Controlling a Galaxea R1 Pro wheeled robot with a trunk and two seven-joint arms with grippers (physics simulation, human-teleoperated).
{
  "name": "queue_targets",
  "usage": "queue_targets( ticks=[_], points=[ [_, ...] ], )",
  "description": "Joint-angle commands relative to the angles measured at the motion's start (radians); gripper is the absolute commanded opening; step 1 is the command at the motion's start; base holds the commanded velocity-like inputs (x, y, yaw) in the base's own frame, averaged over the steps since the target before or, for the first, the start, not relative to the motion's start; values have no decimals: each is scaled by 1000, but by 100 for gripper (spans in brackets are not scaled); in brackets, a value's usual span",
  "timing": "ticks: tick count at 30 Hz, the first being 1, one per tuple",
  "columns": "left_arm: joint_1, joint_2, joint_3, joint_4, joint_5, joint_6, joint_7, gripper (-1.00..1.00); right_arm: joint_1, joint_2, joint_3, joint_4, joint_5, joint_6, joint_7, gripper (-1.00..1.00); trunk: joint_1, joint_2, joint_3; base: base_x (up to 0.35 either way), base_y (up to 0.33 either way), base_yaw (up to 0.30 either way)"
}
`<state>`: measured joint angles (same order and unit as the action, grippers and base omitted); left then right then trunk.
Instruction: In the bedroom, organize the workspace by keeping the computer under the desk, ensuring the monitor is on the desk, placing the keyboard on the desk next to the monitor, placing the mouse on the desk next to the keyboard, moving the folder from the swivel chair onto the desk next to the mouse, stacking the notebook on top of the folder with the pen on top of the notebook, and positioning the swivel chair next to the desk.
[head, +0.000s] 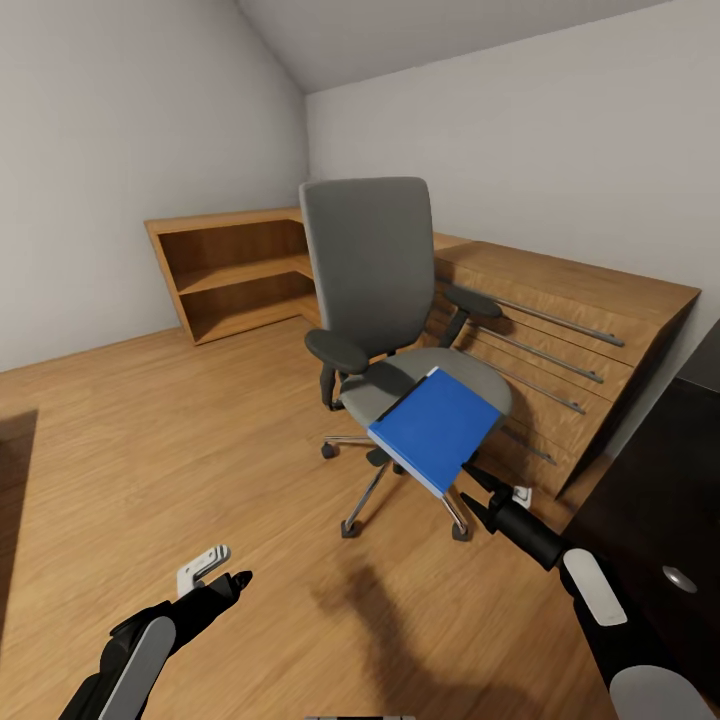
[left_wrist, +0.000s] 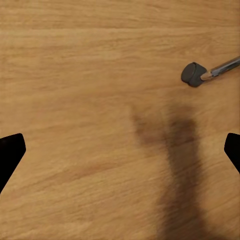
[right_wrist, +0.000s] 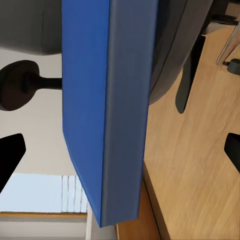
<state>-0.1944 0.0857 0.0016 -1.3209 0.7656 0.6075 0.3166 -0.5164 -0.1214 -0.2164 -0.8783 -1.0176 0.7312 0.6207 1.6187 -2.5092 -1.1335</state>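
Head view: we see the folder (head: 434, 427) on the chair (head: 372, 290), hanging over the seat's front edge, easy for our right gripper (head: 482, 500) just below. Left wrist view: fingers (left_wrist: 11, 152) apart over bare floor (left_wrist: 90, 75). Right wrist view: fingers (right_wrist: 12, 154) apart, folder edge between them.

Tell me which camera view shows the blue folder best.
The head view: the whole folder shows there, lying on the swivel chair seat and overhanging its front edge, with the right gripper close below it. The right wrist view shows its edge close up. The left wrist view looks at the floor.
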Motion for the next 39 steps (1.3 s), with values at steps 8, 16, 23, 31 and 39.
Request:
queue_targets(
  ticks=[8, 16, 23, 31, 39],
  points=[
    [0, 0, 0, -1, 11, 3, 9, 100, -1, 0, -1, 2, -3, 7, 1, 100, 0, 0, -1, 0, 0, 0],
    [0, 0, 0, -1, 11, 3, 8, 100, -1, 0, 0, 2, -3, 7, 1, 100, 0, 0, -1, 0, 0, 0],
    [0, 0, 0, -1, 11, 3, 7, 100, -1, 0, 0, 2, -3, 7, 1, 100, 0, 0, -1, 81, 17, 0],
    [0, 0, 0, -1, 11, 3, 7, 100, -1, 0, 0, 2, -3, 7, 1, 100, 0, 0, -1, 72, 14, 0],
    [0, 0, 0, -1, 11, 3, 7, 100, -1, 0, 0, 2, -3, 6, 1, 100, 0, 0, -1, 10, 2, 0]
  ],
)
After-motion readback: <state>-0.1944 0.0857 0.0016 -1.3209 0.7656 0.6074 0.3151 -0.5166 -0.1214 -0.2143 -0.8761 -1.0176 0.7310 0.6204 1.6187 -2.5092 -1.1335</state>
